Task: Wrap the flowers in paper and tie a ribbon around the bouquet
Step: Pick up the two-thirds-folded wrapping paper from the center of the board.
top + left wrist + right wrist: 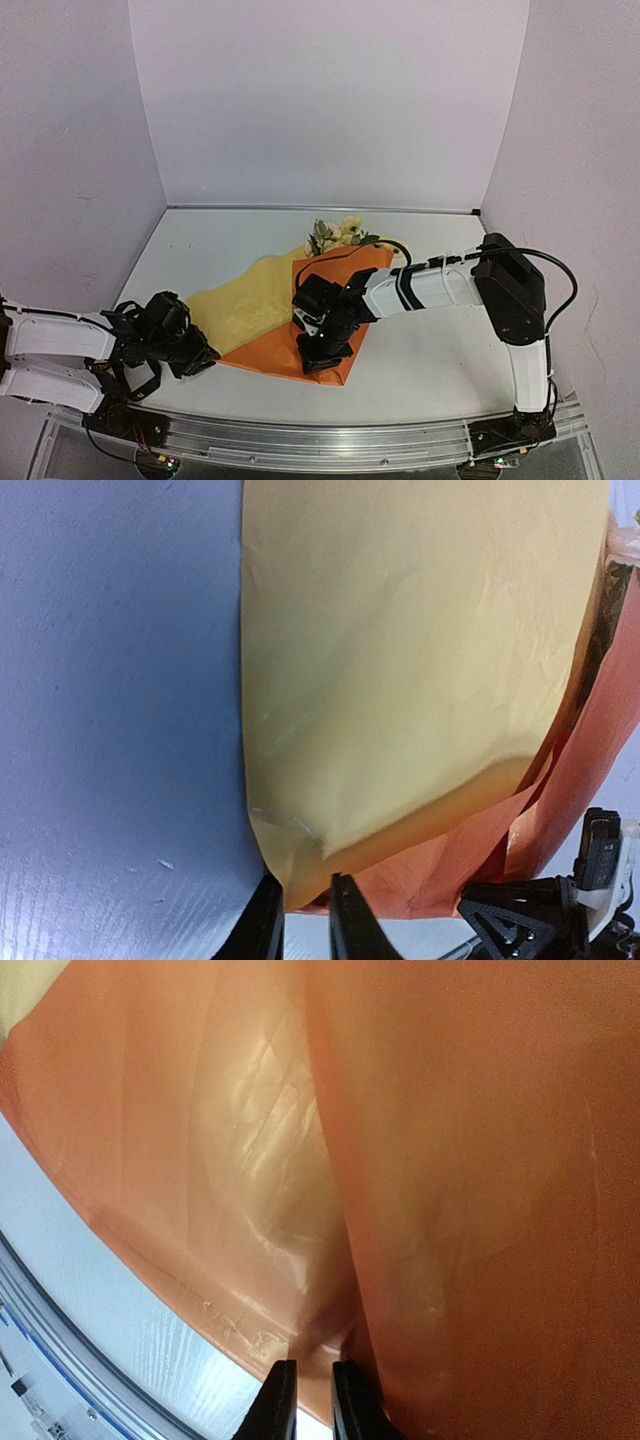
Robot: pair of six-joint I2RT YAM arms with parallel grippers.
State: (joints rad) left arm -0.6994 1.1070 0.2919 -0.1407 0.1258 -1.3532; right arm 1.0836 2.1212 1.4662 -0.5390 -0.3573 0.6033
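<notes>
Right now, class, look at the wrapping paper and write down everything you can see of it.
The paper is a thin, slightly creased sheet, bright orange on one side and pale yellow on the other. It rests on the table, folded partly over the flowers, whose blossoms show at its far end. The left gripper pinches its near yellow corner. The right gripper pinches an orange fold near the front edge.

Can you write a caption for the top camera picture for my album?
Left hand and right hand at the paper's near edge, flowers peeking out the far end.
</notes>
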